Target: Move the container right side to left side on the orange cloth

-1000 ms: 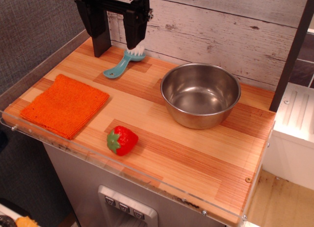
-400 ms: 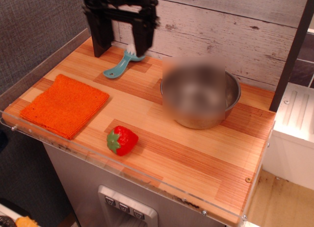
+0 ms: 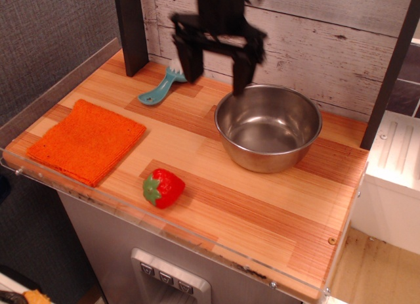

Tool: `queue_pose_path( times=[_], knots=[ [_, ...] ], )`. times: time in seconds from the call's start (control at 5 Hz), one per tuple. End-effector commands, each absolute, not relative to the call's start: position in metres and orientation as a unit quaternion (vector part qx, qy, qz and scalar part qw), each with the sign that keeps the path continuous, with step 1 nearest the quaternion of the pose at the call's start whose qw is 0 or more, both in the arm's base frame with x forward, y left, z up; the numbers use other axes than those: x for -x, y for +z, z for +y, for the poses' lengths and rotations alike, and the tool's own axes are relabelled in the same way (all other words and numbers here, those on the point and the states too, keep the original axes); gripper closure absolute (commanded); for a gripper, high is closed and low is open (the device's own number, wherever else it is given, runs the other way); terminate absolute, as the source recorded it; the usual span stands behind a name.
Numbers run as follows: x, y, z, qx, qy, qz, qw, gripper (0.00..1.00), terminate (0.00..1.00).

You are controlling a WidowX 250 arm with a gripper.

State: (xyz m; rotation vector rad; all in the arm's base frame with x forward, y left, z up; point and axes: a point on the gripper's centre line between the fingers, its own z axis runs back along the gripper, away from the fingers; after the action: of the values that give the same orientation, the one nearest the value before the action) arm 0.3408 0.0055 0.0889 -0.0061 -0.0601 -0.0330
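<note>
Steel bowl (image 3: 268, 127) right, orange cloth (image 3: 86, 140) left

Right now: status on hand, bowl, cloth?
Hand open, empty, above bowl's back-left rim. Bowl ungrasped, right side. Orange cloth bare, at left. Strawberry near front edge, off the direct path.

No readable text, labels, brands, numbers — none on any surface in view.

I am seeing through one fixed camera, looking down at an angle from the table's (image 3: 216, 205) front edge toward the plank wall (image 3: 315, 28). It is sitting fairly near, taking in the whole tabletop; no second view is sharing it.
</note>
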Motion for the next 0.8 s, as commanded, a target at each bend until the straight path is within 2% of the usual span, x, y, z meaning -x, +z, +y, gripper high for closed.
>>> queue_pose_path(
  times=[0.0, 0.2, 0.6],
  knots=[
    [-0.360, 0.068, 0.006, -0.082, -0.027, -0.021, 0.996, 0.00, 0.00],
    [-0.359, 0.064, 0.016, -0.095, -0.020, -0.013, 0.995, 0.00, 0.00],
    [-0.357, 0.049, 0.020, -0.068, -0.011, -0.026, 0.997, 0.00, 0.00]
  ],
)
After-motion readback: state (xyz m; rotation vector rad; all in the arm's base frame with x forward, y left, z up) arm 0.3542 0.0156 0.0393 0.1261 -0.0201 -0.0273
